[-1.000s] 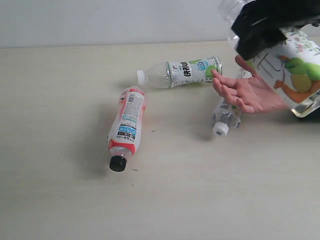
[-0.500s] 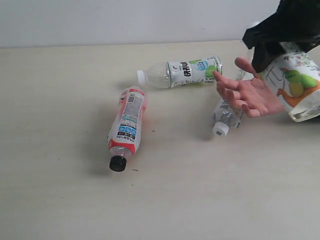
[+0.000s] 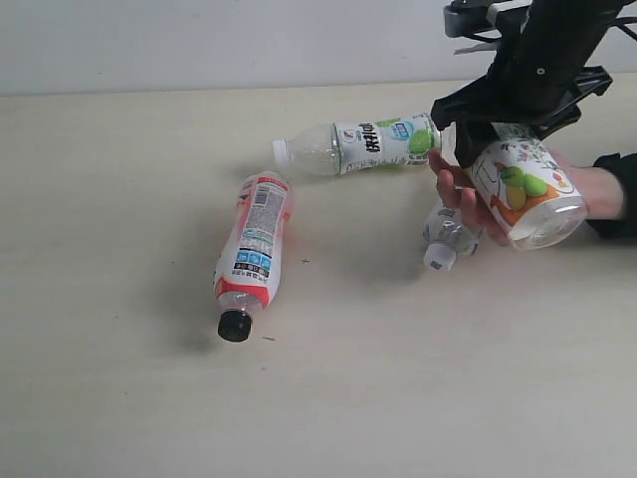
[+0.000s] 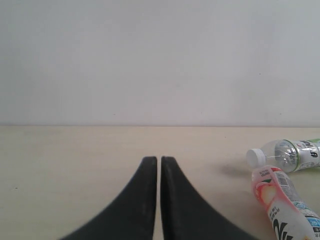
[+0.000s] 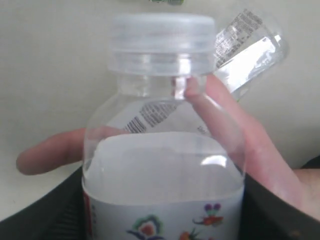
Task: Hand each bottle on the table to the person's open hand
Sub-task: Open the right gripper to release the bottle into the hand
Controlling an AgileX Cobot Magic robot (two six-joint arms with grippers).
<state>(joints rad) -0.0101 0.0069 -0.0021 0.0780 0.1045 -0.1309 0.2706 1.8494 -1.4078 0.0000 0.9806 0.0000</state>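
My right gripper (image 3: 495, 139) is shut on the floral fruit label bottle (image 3: 523, 189), which hangs tilted just over the person's open hand (image 3: 460, 197). In the right wrist view the floral bottle (image 5: 165, 165) fills the space between my right gripper's (image 5: 162, 220) jaws, with the hand (image 5: 235, 130) behind it. The small white-capped bottle (image 3: 448, 239) lies on the table (image 3: 119, 149) under the fingers. Further left lie the green-white label bottle (image 3: 363, 142) and the red-pink label bottle (image 3: 252, 249). My left gripper (image 4: 159, 162) is shut on nothing, well above the table.
A pale wall (image 3: 199, 40) runs along the table's far edge. The person's black sleeve (image 3: 619, 189) enters from the right edge. The left wrist view shows the green-white label bottle (image 4: 292, 152) and red-pink label bottle (image 4: 280, 200) off to one side.
My right gripper has carried the floral bottle down and to the left, from beside the hand to right over its palm. The other bottles have not moved.
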